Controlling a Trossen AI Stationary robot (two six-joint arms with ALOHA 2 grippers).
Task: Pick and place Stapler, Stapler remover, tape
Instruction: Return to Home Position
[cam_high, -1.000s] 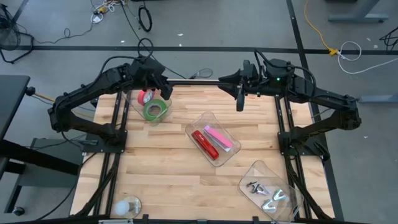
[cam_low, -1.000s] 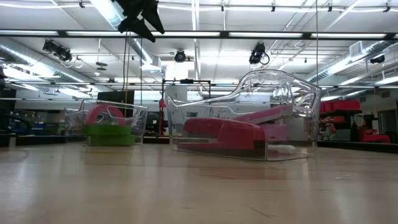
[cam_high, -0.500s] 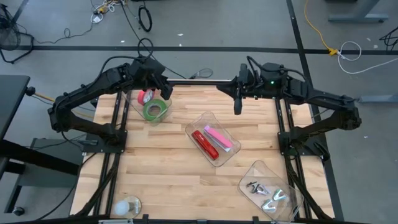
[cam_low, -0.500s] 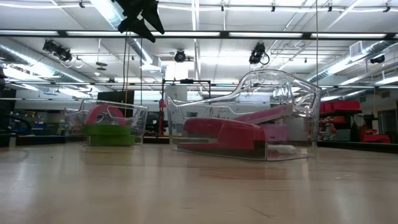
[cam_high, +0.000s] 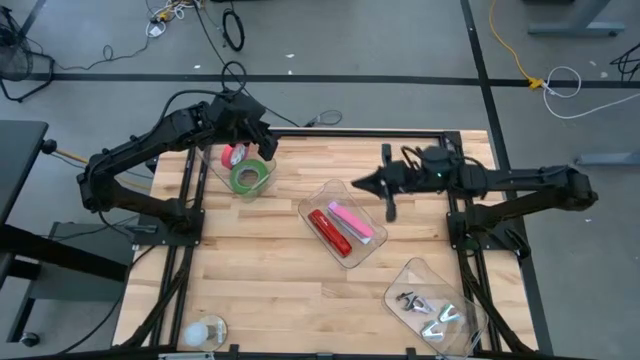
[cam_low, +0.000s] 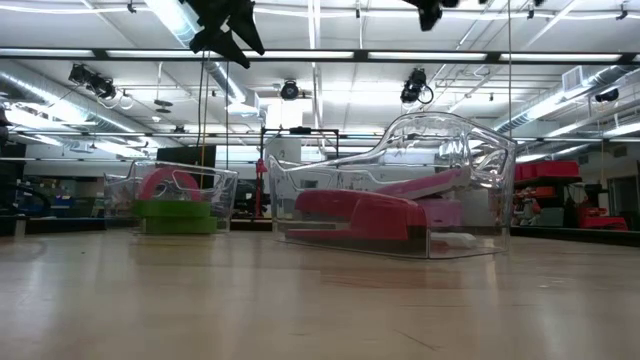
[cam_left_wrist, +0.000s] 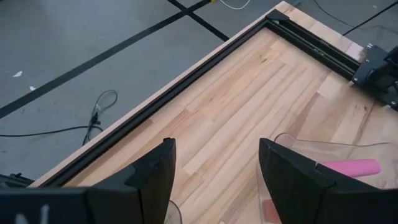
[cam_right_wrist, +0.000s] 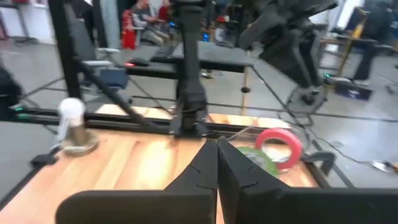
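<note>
Pink stapler (cam_high: 352, 221) lies inside centre bin (cam_high: 335, 194), long axis diagonal. Right gripper (cam_high: 358, 184) nearer, just off bin's far-right edge, fingers pressed together, empty. Left gripper (cam_high: 262, 145) well off bin's left, fingers spread, empty.

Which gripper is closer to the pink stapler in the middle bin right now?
Right. The right gripper hovers high, just beyond the pink stapler; the left gripper is farther away, above the green tape.
</note>
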